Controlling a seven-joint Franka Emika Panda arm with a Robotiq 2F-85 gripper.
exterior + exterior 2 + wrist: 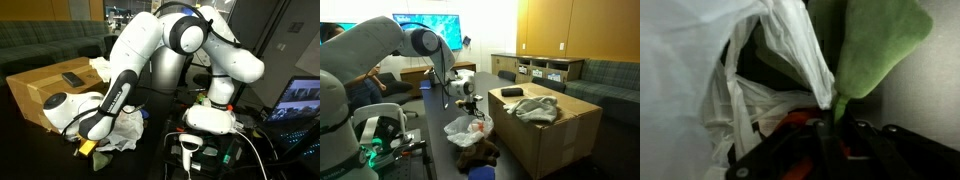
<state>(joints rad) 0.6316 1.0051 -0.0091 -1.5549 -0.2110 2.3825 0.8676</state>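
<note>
Your claw (470,104) hangs right above the white plastic bag (468,127). The bag lies crumpled on the dark table (436,148), on the side next to the cardboard box (555,130). Only the wrist view brings you close: the claw (830,128) sits at the bag's rim with a green thing (880,50) just beside it. The fingers look drawn near each other, but you cannot tell whether they pinch plastic. Only an exterior view shows the gray cloth (538,108) on top of the box.
</note>
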